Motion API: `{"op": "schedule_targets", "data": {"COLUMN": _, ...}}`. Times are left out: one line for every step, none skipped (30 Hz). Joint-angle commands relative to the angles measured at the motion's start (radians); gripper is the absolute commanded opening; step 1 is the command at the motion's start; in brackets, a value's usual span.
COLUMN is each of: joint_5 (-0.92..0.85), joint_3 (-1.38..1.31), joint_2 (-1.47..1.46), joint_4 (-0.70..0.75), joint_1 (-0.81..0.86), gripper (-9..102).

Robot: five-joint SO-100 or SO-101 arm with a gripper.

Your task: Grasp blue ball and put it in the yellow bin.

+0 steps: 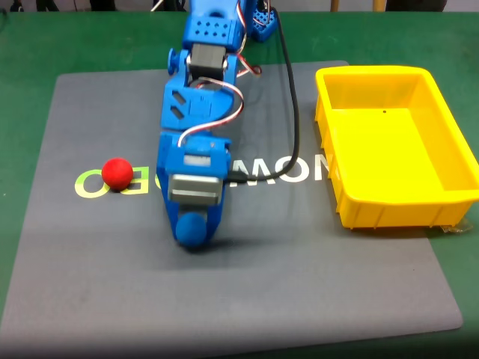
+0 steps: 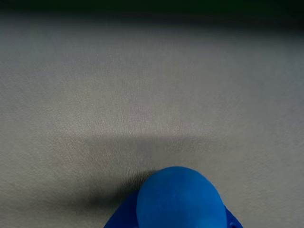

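The blue ball (image 1: 194, 227) sits between the jaws of my blue gripper (image 1: 193, 232), low over the front middle of the grey mat. In the wrist view the blue ball (image 2: 180, 199) takes up the bottom centre, with a blue finger (image 2: 117, 220) hugging its left side and a sliver of the other at its right. The gripper looks shut on the ball; whether the ball touches the mat I cannot tell. The yellow bin (image 1: 389, 209) stands at the mat's right edge, well right of the gripper, with nothing inside it.
A red ball (image 1: 117, 173) lies on the grey mat (image 1: 314, 292) left of the arm, on the yellow lettering. A black cable (image 1: 294, 127) runs down the mat between arm and bin. Green table surrounds the mat.
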Motion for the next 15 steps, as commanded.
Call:
{"op": "schedule_targets", "data": {"joint_5": 0.029, "joint_3": -0.02, "joint_2": 0.221, "joint_4": 0.026, "joint_1": -0.034, "gripper": 0}}
{"op": "schedule_targets", "data": {"joint_5": 0.037, "joint_3": -0.003, "joint_2": 0.264, "joint_4": 0.026, "joint_1": -0.044, "gripper": 0}}
{"op": "schedule_targets", "data": {"joint_5": 0.043, "joint_3": 0.017, "joint_2": 0.307, "joint_4": 0.026, "joint_1": -0.057, "gripper": 0}}
{"op": "schedule_targets", "data": {"joint_5": 0.048, "joint_3": 0.041, "joint_2": 0.351, "joint_4": 0.026, "joint_1": -0.071, "gripper": 0}}
{"op": "schedule_targets", "data": {"joint_5": 0.052, "joint_3": 0.071, "joint_2": 0.399, "joint_4": 0.026, "joint_1": -0.086, "gripper": 0}}
{"op": "schedule_targets", "data": {"joint_5": 0.063, "joint_3": 0.101, "joint_2": 0.446, "joint_4": 0.026, "joint_1": -0.103, "gripper": 0}}
{"op": "schedule_targets", "data": {"joint_5": 0.067, "joint_3": 0.135, "joint_2": 0.492, "joint_4": 0.031, "joint_1": -0.121, "gripper": 0}}
{"op": "schedule_targets", "data": {"joint_5": 0.074, "joint_3": 0.173, "joint_2": 0.54, "joint_4": 0.035, "joint_1": -0.143, "gripper": 0}}
{"op": "schedule_targets", "data": {"joint_5": 0.081, "joint_3": 0.219, "joint_2": 0.589, "joint_4": 0.035, "joint_1": -0.166, "gripper": 0}}
{"op": "schedule_targets", "data": {"joint_5": 0.087, "joint_3": 0.264, "joint_2": 0.635, "joint_4": 0.035, "joint_1": -0.19, "gripper": 0}}
{"op": "schedule_targets", "data": {"joint_5": 0.091, "joint_3": 0.311, "joint_2": 0.678, "joint_4": 0.035, "joint_1": -0.216, "gripper": 0}}
{"op": "schedule_targets", "data": {"joint_5": 0.097, "joint_3": 0.357, "joint_2": 0.719, "joint_4": 0.037, "joint_1": -0.244, "gripper": 0}}
{"op": "schedule_targets", "data": {"joint_5": 0.101, "joint_3": 0.407, "joint_2": 0.761, "joint_4": 0.037, "joint_1": -0.273, "gripper": 0}}
{"op": "schedule_targets", "data": {"joint_5": 0.103, "joint_3": 0.456, "joint_2": 0.799, "joint_4": 0.037, "joint_1": -0.304, "gripper": 0}}
{"op": "schedule_targets", "data": {"joint_5": 0.106, "joint_3": 0.502, "joint_2": 0.836, "joint_4": 0.037, "joint_1": -0.334, "gripper": 0}}
